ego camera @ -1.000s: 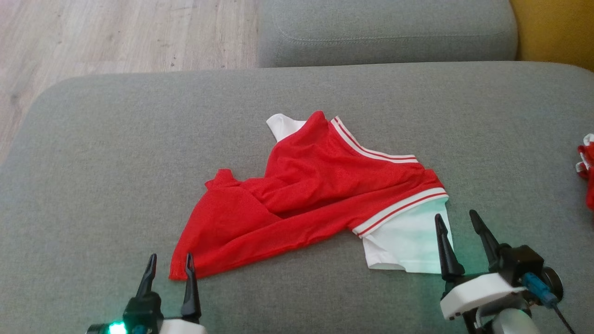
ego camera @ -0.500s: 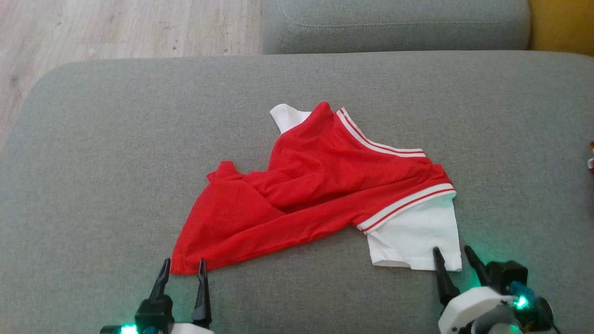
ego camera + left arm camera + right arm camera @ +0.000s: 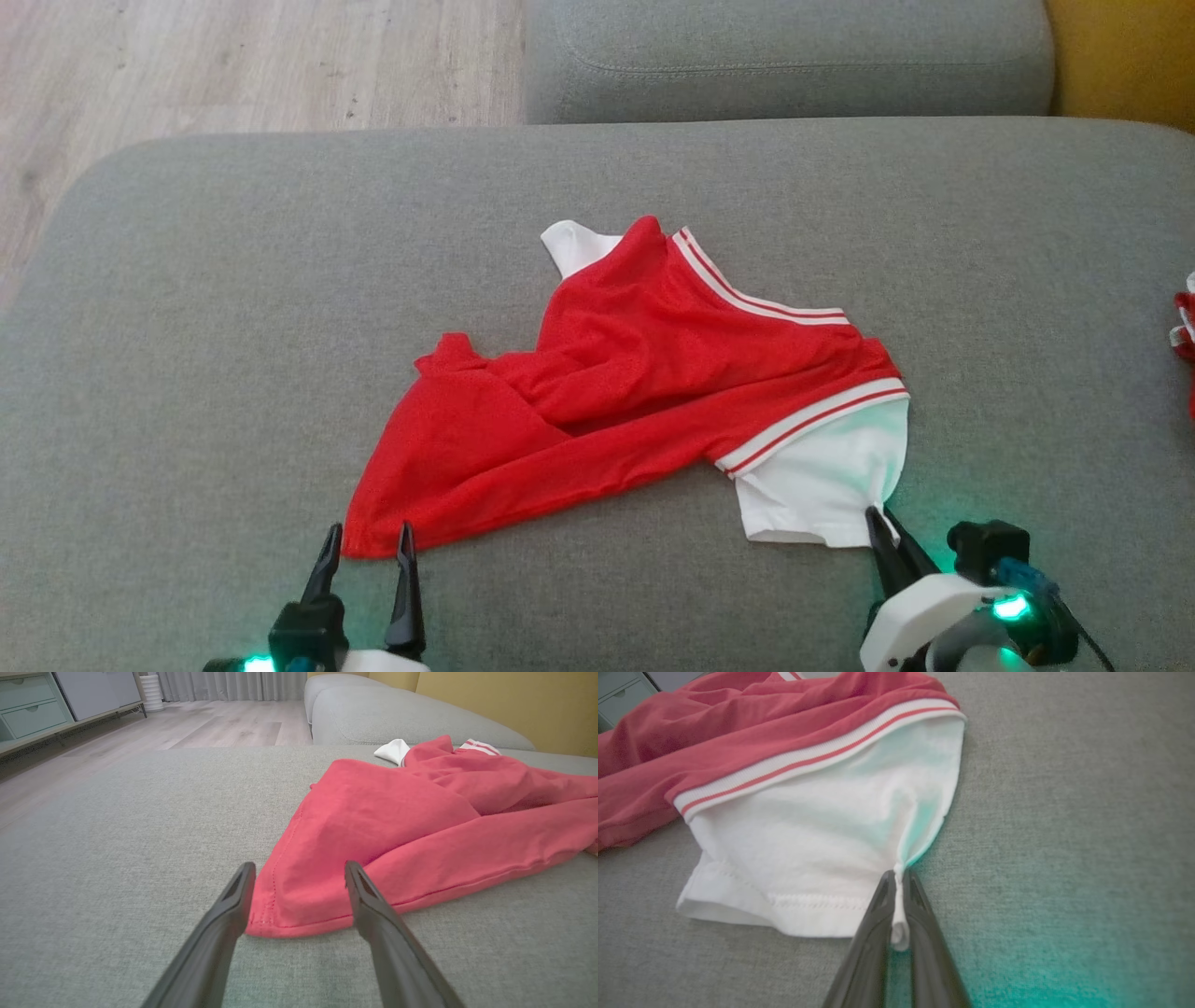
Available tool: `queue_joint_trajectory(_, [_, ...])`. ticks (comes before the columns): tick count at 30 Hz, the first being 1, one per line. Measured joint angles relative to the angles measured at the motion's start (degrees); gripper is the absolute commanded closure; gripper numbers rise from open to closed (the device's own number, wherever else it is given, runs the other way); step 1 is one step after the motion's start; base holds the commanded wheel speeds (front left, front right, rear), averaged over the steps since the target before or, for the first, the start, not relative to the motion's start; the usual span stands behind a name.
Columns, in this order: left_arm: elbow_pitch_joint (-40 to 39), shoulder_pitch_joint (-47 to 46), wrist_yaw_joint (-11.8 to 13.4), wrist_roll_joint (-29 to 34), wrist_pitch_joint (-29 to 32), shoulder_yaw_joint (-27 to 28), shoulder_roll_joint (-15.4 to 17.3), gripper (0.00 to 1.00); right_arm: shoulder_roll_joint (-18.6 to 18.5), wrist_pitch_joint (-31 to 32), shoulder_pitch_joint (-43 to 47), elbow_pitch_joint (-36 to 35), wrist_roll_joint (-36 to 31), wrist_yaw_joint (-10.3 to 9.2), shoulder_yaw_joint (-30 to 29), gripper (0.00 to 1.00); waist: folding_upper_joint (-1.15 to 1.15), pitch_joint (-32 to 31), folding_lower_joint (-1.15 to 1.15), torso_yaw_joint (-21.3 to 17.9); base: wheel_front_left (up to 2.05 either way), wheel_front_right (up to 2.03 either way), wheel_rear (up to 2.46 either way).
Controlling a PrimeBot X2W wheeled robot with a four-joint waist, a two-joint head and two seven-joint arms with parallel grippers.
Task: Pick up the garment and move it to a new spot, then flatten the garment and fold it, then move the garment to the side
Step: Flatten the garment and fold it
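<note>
The garment, a red T-shirt with white sleeves and striped trim, lies crumpled on the grey sofa cushion. My left gripper stands open at the cushion's near side, its fingers straddling the red hem corner of the garment. My right gripper is shut on the near right corner of the white sleeve, and the pinched cloth bunches between its fingertips. The far white sleeve peeks out from behind the red cloth.
A second grey cushion lies beyond this one, with a yellow sofa backrest beside it. Wooden floor lies at the far left. Another red and white cloth shows at the right edge. A pale cabinet stands across the room.
My right gripper has closed on the white sleeve's corner, pulling the cloth into a pinch. The left gripper has kept its place at the red hem. The camera shifted slightly.
</note>
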Motion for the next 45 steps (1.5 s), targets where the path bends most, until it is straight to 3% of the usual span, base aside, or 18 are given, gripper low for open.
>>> queue_joint_trajectory(5, [0.0,0.0,0.0,-1.7,0.0,0.1,0.0,0.00,0.2,-0.3,-0.2,0.1,-0.6,0.03,-2.4,1.00,0.00,0.1,0.00,-0.3,0.00,0.00,0.00])
queue_joint_trajectory(9, [0.6,-0.1,-0.2,-3.9,0.0,0.2,0.0,0.00,-0.3,0.1,1.3,-4.6,-2.5,0.08,-7.3,1.00,0.00,0.3,0.01,-0.6,0.00,0.00,0.00])
queue_joint_trajectory(14, [3.0,-0.7,-2.7,-7.8,0.0,0.3,0.0,0.00,-0.7,0.6,4.4,-9.4,-4.4,0.08,-10.8,1.00,0.00,0.7,0.01,-1.1,0.00,0.00,0.00])
queue_joint_trajectory(22, [9.1,-4.0,-6.0,-13.8,0.0,0.1,0.0,0.00,-0.2,0.6,5.0,-12.5,-5.9,0.08,-11.0,1.00,0.00,1.8,0.01,-1.9,0.00,0.00,0.00])
queue_joint_trajectory(31, [19.2,-10.4,-7.3,-19.8,-1.1,-4.5,0.2,0.00,0.4,0.6,4.7,-13.4,-5.7,0.07,-10.7,1.00,0.00,2.8,0.00,-3.1,0.00,0.00,0.00])
queue_joint_trajectory(32, [19.9,-11.0,-7.7,-20.4,-1.3,-5.3,0.3,0.32,0.4,0.6,4.7,-13.7,-5.5,0.07,-10.6,1.00,0.00,2.9,0.00,-3.1,0.00,0.00,0.00])
queue_joint_trajectory(33, [20.5,-11.6,-7.7,-20.8,-1.5,-6.0,0.4,0.74,0.4,0.6,4.7,-14.1,-5.4,0.07,-10.4,1.00,0.00,3.0,0.00,-3.2,0.00,0.00,0.00])
queue_joint_trajectory(34, [21.2,-12.1,-8.1,-21.3,-1.5,-6.5,0.5,1.00,0.4,0.6,4.7,-14.4,-5.0,0.07,-10.2,1.00,0.00,3.0,0.00,-3.2,0.00,0.00,0.00])
queue_joint_trajectory(39, [17.9,-12.4,-9.0,-21.2,-0.3,-5.7,0.2,1.00,0.9,0.6,4.2,-21.4,0.3,0.07,-11.1,1.00,0.00,2.8,0.01,-2.9,0.00,0.00,0.00])
queue_joint_trajectory(45, [3.4,-12.7,-9.9,-15.1,0.1,0.4,-0.4,1.00,1.0,0.6,0.9,-30.6,10.0,0.07,-12.3,1.00,0.00,1.2,0.01,-2.7,0.00,0.00,0.00])
